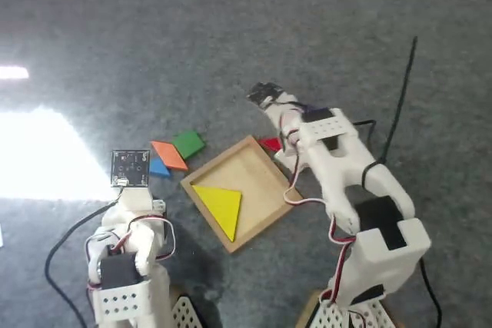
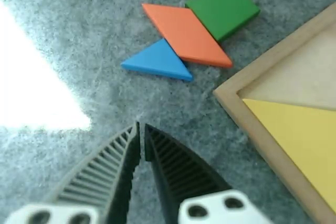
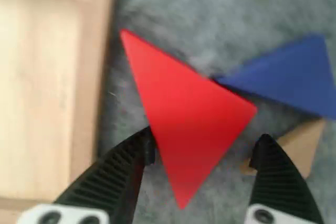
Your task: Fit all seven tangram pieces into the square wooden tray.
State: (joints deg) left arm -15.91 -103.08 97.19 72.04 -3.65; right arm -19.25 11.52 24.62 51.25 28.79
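Observation:
The square wooden tray [image 1: 201,170] lies mid-table with a yellow triangle [image 1: 221,203] inside it. My right gripper [image 3: 205,148] is open just outside the tray's rim [image 3: 97,77], one finger on each side of a red triangle [image 3: 184,114]. A dark blue triangle [image 3: 289,80] touches the red one, and a tan piece [image 3: 299,140] lies near it. My left gripper [image 2: 140,129] is shut and empty over the carpet, short of a light blue triangle [image 2: 157,61], an orange parallelogram [image 2: 186,35] and a green square [image 2: 223,6]. These three lie together left of the tray [image 2: 252,124].
Grey carpet covers the table. The right arm [image 1: 330,151] reaches over the tray's right corner and hides the pieces beneath it. A black cable [image 1: 400,105] runs behind that arm. A bright glare patch [image 1: 38,151] lies at the left.

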